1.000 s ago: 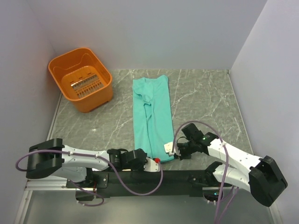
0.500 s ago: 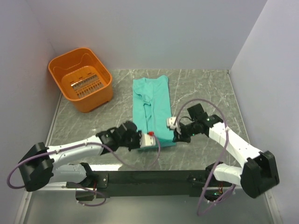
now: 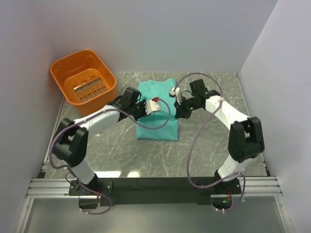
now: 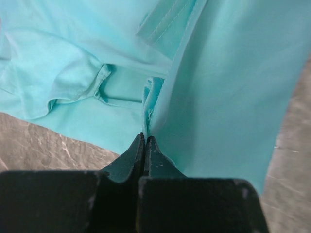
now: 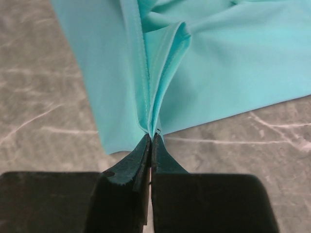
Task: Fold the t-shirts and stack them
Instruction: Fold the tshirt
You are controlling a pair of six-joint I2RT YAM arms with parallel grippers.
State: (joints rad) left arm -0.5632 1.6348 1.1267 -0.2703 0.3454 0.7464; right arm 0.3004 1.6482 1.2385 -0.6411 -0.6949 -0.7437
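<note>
From above, the teal-green t-shirt (image 3: 158, 127) lies on the grey marble table (image 3: 214, 141), near the far wall and about in the middle. The orange basket (image 3: 95, 106) stands to its left, in the far left corner, apart from the shirt. Both arms reach out over the shirt, one from each side. The left gripper (image 3: 156, 106) is over the left part of the shirt. The right gripper (image 3: 178, 104) is at the shirt's right edge. The two grippers are near each other, with the cloth between them. From this view it is hard to tell how high the cloth hangs from them.

The left wrist camera looks down the left gripper (image 4: 145, 141). Its two dark fingers are pressed tight together. A thin fold of the t-shirt (image 4: 218, 87) is pinched between their tips. The cloth goes up and away from the tips in a smooth sheet on the right. On the left it is bunched in soft wrinkles, and a stitched hem shows at the top. A bit of the table (image 4: 39, 141) shows at the lower left.

The right wrist camera looks down the right gripper (image 5: 150, 138). Its fingers are also squeezed tight, and they nip a folded edge of the t-shirt (image 5: 233, 58). A line of stitching runs up from the tips. The cloth spreads out to both sides, and the table (image 5: 48, 97) shows under it.
</note>
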